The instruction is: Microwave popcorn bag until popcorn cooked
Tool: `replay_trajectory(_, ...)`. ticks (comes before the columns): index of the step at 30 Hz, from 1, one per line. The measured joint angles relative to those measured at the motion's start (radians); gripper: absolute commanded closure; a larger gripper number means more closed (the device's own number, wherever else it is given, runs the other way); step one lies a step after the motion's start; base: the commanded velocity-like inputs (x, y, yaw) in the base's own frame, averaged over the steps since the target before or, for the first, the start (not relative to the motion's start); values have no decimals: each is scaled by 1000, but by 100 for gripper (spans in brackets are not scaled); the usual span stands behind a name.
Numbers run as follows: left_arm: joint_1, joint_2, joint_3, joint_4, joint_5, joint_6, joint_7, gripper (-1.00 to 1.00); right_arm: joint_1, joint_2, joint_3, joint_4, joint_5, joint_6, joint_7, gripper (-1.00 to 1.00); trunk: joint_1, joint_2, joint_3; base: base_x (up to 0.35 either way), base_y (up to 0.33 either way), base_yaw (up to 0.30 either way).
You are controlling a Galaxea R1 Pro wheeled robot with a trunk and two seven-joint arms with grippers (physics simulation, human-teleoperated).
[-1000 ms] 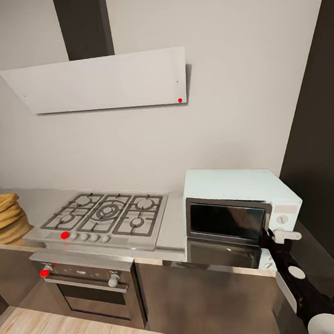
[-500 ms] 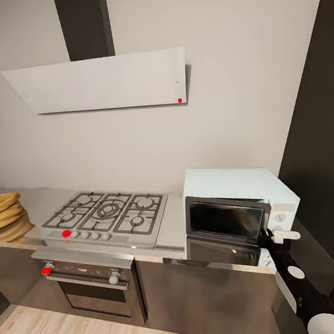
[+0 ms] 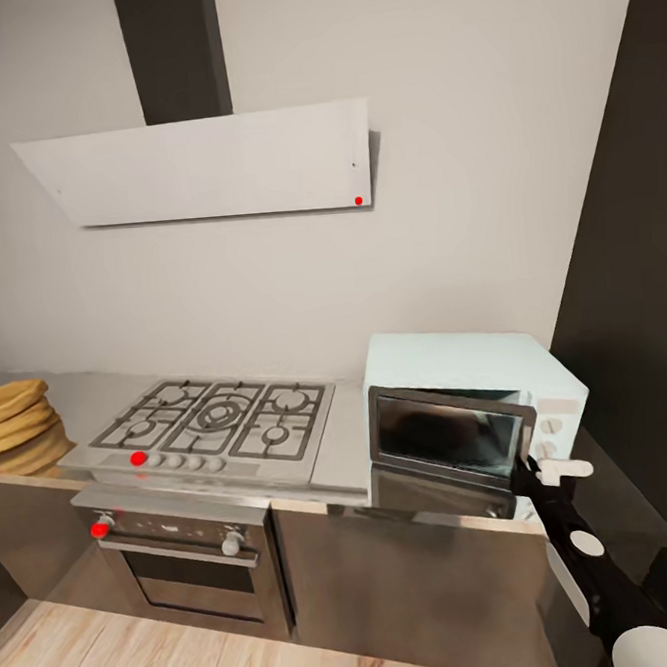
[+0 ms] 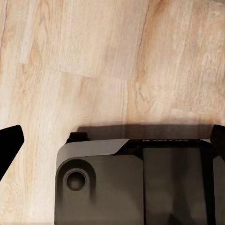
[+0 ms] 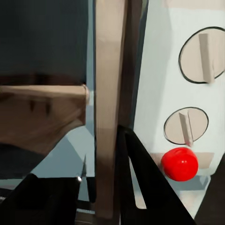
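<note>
The robot's glossy black right arm (image 3: 593,574) carries round white caps on its joints and a pale grey side panel, ending at 12 o'clock in a short white finger (image 3: 565,471). In the left wrist view, a dark grey moulded base housing (image 4: 136,183) bears a round recessed socket at 8 o'clock and faint lettering.

Right claw (image 3: 545,469) seemingly touching microwave (image 3: 474,403).

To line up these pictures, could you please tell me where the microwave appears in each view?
Head view: the microwave sits at lower right, on the countertop beside the gas hob.
Left wrist view: not in it; wooden floor.
Right wrist view: close up, door frame and pale mint panel.
Shared landmark: the two knobs.
</note>
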Motion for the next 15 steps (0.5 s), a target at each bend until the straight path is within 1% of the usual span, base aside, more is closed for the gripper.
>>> replay_trajectory(2, 0, 0, 1, 0, 0, 0, 0, -100, 0, 1, 7, 0, -1, 0, 0, 100, 0, 0, 0, -242, 0, 0)
replay_trajectory(4, 0, 0, 1, 0, 0, 0, 0, -100, 0, 1, 25, -1, -2, 0, 2, 100, 0, 0, 0, -255, 0, 0)
replay_trajectory(6, 0, 0, 1, 0, 0, 0, 0, -100, 0, 0, 34, -1, -2, 0, 3, 100, 0, 0, 0, -53, 0, 0)
replay_trajectory(12, 0, 0, 1, 0, 0, 0, 0, -100, 0, 1, 34, -1, -1, -1, 3, 100, 0, 0, 0, -9, 0, 0)
replay_trajectory(14, 0, 0, 2, 0, 0, 0, 0, -100, 0, 1, 38, -1, -1, -1, 3, 100, 0, 0, 0, -184, 0, 0)
replay_trajectory(15, 0, 0, 2, 0, 0, 0, 0, -100, 0, 1, 46, -1, -2, -1, 4, 100, 0, 0, 0, -281, 0, 0)
